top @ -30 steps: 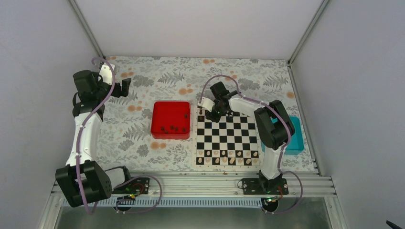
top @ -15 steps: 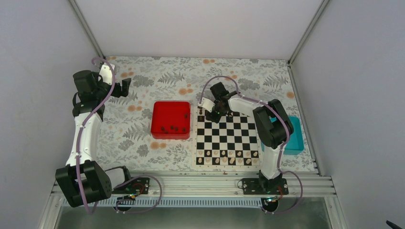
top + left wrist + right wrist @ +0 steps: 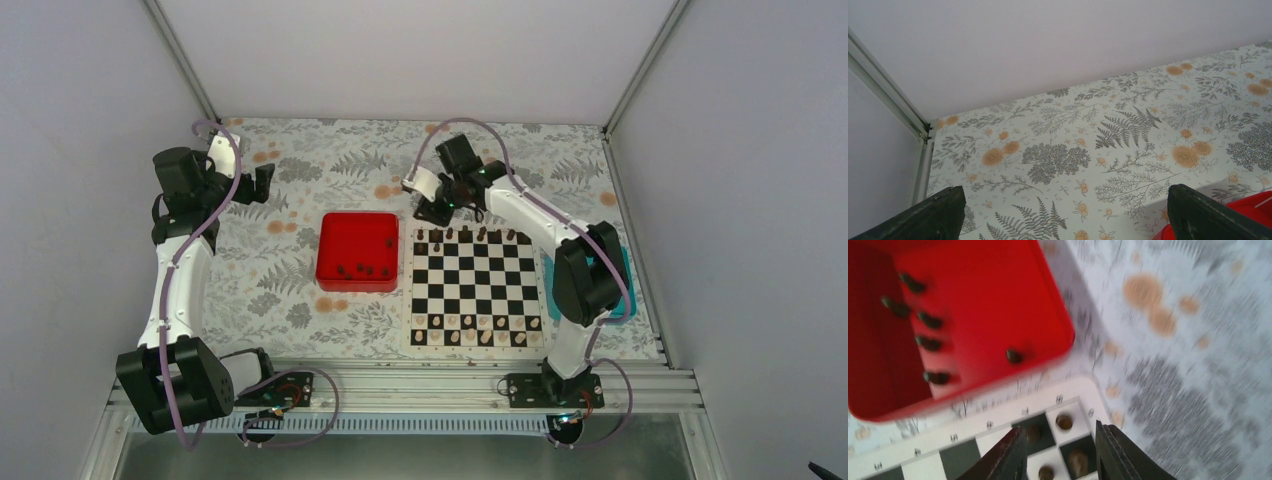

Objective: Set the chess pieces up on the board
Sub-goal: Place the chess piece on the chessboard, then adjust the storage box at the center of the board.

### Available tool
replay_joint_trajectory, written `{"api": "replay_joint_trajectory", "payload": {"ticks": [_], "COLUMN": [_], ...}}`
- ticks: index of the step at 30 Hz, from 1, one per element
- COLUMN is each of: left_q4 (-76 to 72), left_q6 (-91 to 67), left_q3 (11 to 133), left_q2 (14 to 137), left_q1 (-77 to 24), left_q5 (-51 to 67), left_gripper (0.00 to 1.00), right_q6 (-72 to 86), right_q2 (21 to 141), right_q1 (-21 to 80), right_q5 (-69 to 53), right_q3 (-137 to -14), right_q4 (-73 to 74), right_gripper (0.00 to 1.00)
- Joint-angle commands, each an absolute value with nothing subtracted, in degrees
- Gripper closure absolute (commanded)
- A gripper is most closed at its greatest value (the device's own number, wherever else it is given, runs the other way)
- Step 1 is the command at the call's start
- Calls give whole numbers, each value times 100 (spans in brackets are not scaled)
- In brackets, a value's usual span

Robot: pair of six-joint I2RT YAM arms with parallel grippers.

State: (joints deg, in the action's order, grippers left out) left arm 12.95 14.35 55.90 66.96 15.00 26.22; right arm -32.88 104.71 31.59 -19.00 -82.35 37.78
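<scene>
The board (image 3: pixel 475 290) lies right of centre, with dark chess pieces (image 3: pixel 450 234) standing along its far rows and pale ones along the near rows. My right gripper (image 3: pixel 440 205) hangs above the board's far-left corner, open and holding nothing. In the right wrist view its fingers (image 3: pixel 1013 450) straddle corner squares that hold dark pieces (image 3: pixel 1064 421). Several more dark pieces (image 3: pixel 928 343) lie in the red tray (image 3: pixel 1048 315). My left gripper (image 3: pixel 262 185) is open over the far-left table, with only the patterned cloth between its fingers (image 3: pixel 938 215).
The red tray (image 3: pixel 358 250) sits just left of the board, and its corner (image 3: pixel 1253 210) shows in the left wrist view. A teal tray (image 3: pixel 622 285) sits right of the board, partly behind the right arm. Walls close in the back and sides.
My right gripper has lifted off the board's far-left corner, moved back and opened its jaws. Dark pieces now show where it stood. The left arm has not moved.
</scene>
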Motion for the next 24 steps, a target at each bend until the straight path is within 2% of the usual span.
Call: {"api": "replay_joint_trajectory", "payload": {"ticks": [1,13,24], "left_q4": [1281,1290,1256], "left_q6": [1450,1450,1450], "left_q3": [5585,5589,5573], "left_q2": [6651,6636,6652], "left_q1": [1538,1537,1538], "left_q5": [2753,2705,2736], "left_gripper": [0,0,0], "right_q6": [-3321,-3567,-4007], "right_q2": [10553,12385,12793], "right_q1": [3585,4517,4841], "right_q5": [-1965,-988,211], "right_q3": [-8991,-10958,-11441], "right_q4": [4200,4894,5386], "right_gripper": [62,55,43]}}
